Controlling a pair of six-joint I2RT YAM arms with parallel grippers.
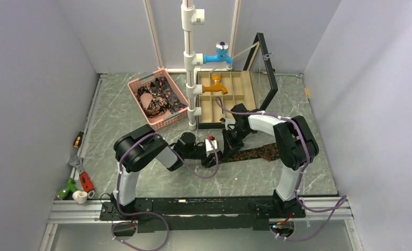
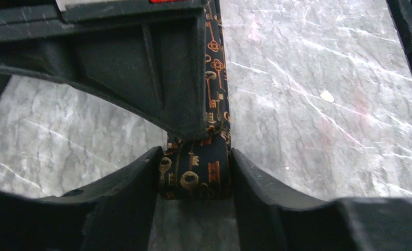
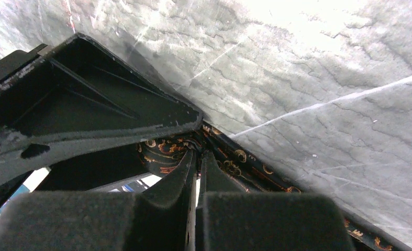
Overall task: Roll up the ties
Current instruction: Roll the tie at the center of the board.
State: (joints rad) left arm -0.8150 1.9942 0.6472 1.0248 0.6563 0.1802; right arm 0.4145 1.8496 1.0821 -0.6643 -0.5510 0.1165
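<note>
Tie (image 2: 196, 175) snug between left jaws

tie (image 1: 256, 152) laid out 1 | basket (image 1: 173, 120) 1 | taps (image 1: 218, 56) (image 1: 215, 86) 2 | box (image 1: 243, 83) 1

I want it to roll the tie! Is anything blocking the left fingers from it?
Nothing visible is. The tie sits right between the left fingers, touching both, and the right fingers pinch the same end.

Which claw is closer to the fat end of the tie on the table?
The right claw. It pinches the tie partway along, on the side toward the wide end. The left claw is farther from it, hugging the rolled-up end of the tie.
</note>
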